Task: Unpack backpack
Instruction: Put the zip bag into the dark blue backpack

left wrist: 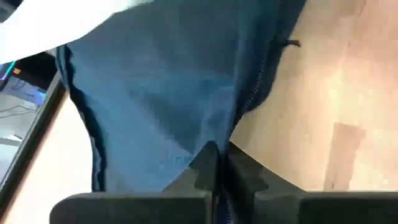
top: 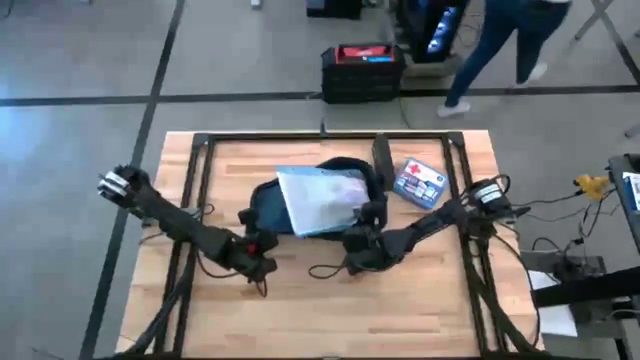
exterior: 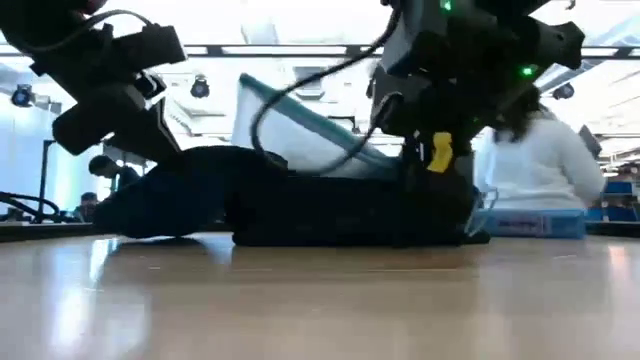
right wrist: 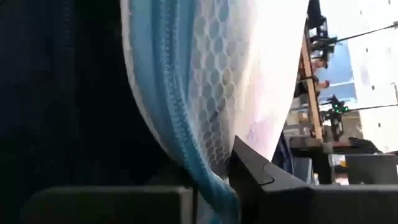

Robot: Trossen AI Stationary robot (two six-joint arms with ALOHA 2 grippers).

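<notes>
Backpack (top: pixel 262 208) soft navy fabric, left end effector (left wrist: pixel 217 163) pinching zipper edge, honeycomb-mesh pouch (right wrist: pixel 217 74)

Both arms dark/black, jointed segments w/ loose black cables looping off them. Left arm (top: pixel 170 215): light grey/white block at shoulder end. Right arm (top: pixel 440 215): similar light patch near base, black cable curling off wrist. Low view: boxy black wrist housings, green LEDs on one, yellow tag (exterior: pixel 439 152) below. Left gripper (left wrist: pixel 216 171) fingers matte black, angular; right gripper (right wrist: pixel 208 180) same, flat wedge-shaped pads.
</notes>
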